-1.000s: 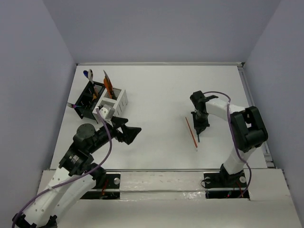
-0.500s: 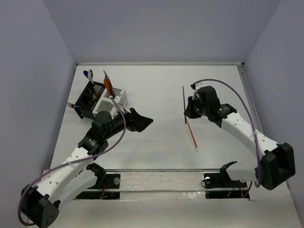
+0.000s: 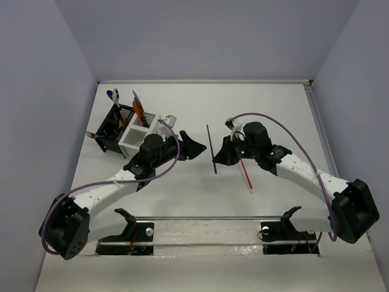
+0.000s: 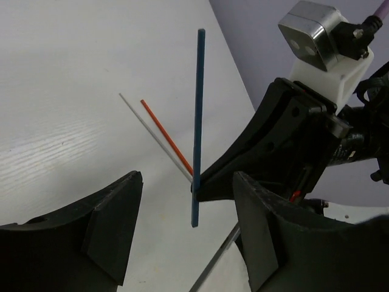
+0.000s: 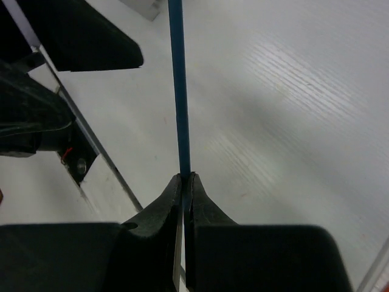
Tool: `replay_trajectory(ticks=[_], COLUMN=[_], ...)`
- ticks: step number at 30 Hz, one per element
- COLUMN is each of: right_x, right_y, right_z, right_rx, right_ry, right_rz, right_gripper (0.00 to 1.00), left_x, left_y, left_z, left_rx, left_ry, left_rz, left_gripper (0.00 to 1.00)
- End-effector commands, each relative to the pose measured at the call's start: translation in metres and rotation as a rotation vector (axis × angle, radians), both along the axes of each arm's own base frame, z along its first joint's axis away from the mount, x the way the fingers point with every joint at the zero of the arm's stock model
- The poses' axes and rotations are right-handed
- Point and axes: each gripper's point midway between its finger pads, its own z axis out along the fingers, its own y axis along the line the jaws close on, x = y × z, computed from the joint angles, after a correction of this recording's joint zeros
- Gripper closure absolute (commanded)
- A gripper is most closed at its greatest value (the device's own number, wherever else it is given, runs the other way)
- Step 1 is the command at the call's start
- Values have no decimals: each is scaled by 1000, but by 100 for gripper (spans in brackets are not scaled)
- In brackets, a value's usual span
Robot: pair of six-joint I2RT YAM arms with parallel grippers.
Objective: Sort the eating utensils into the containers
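My right gripper [image 3: 217,160] is shut on a slim dark blue stick [image 3: 211,146] and holds it upright above the table's middle. In the right wrist view the blue stick [image 5: 178,91] rises straight out of the shut gripper [image 5: 184,179]. My left gripper [image 3: 194,148] reaches in from the left, open. Seen from the left wrist, the stick's lower end [image 4: 194,219] hangs in the gap of the gripper [image 4: 188,234], touching neither finger. An orange stick [image 3: 244,165] and a white stick [image 3: 250,182] lie side by side on the table. The black container [image 3: 111,129] and white container [image 3: 140,137] stand at the back left with several utensils in them.
A blue spoon [image 3: 113,95] and an orange utensil [image 3: 137,107] stick up out of the containers. A metal rail [image 3: 206,219] runs along the table's near edge. Walls close the table in on three sides. The right arm's purple cable [image 3: 273,117] loops above it.
The right gripper has lifted the blue stick off the table and carried it left to the middle. The left arm has stretched right to meet it, its jaws narrowing.
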Motion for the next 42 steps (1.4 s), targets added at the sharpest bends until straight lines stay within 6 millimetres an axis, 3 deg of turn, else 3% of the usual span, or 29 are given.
replay_trajectory(ticks=[1,3,10,14,18,20,22,23,25,26,30,31,32,33,35,36,39,42], right_x=[-14,-16,-25,-29,-29,-29,-29,-30,-31,-33,-38,-39,-39,-41,-41,-39,-34,-30], right_y=[21,22,23,23,22,21,20,19,16,12,5,3,3,1,-1,-1,-7,-10], right_z=[23,19,18,15,14,18,24,29,34,40,50,44,47,39,36,38,32,26], right_rx=[137,140,167,167,176,186,195,200,198,200,216,215,226,221,226,238,238,233], right_ry=[-40,-30,-14,-3,-4,-16,-33,-49,-71,-99,-151,-142,-157,-142,-148,-167,-190,-193], right_rz=[113,123,162,170,163,155,152,150,142,138,123,112,111,103,83,74,19,-20], right_gripper=[100,100,100,100,100,77,53,32,20,15,12,12,12,12,12,12,12,13], left_x=[15,16,30,36,40,47,50,53,62,70,94,98,104,106,110,116,125,133], left_y=[-16,-22,-38,-38,-29,-18,-8,3,21,42,117,135,168,183,210,234,268,281], left_z=[50,50,36,32,40,40,53,56,63,75,107,113,122,130,139,138,139,132], left_rx=[-89,-83,-29,-16,10,62,92,119,154,192,248,264,278,286,335,411,483,516], left_ry=[-143,-152,-149,-144,-157,-162,-196,-194,-208,-228,-264,-265,-276,-293,-315,-318,-318,-327], left_rz=[3,-5,2,19,69,131,174,213,292,368,593,646,755,800,893,972,1078,1122], left_gripper=[44,46,68,100,100,100,100,100,100,100,100,100,100,100,100,100,100,100])
